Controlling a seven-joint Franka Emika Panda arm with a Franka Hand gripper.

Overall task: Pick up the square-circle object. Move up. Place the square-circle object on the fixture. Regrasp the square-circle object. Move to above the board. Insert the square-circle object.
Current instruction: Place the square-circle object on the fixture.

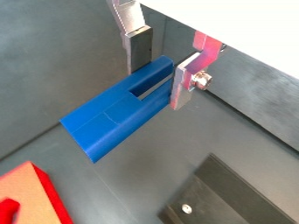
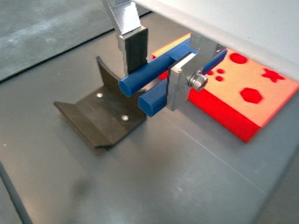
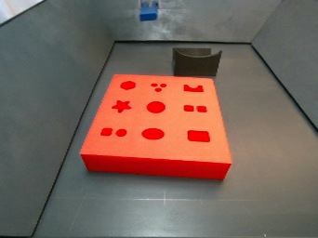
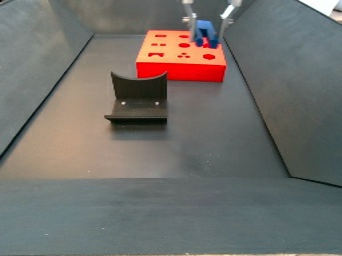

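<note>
The square-circle object (image 1: 122,114) is a small blue plastic piece, and it is held in the air between the two silver fingers (image 1: 138,42) of the pincer (image 2: 158,83), which pinches it from both sides. In both wrist views the blue piece sticks out from between the plates, and it touches nothing below. In a side view the pincer (image 4: 205,25) with the blue piece (image 4: 206,36) hangs high, in front of the far part of the board (image 4: 182,62); in a side view the blue piece (image 3: 149,13) shows only small at the upper edge, beyond the fixture (image 3: 196,61). The board (image 3: 155,125) is a large red slab with shaped holes on top, and it lies flat on the dark floor (image 4: 160,150). The fixture (image 4: 136,99) is a dark bracket that stands on the floor apart from the board, and nothing sits in it. In a wrist view the fixture (image 2: 105,114) lies below the held piece and the board (image 2: 243,101) is beside it.
</note>
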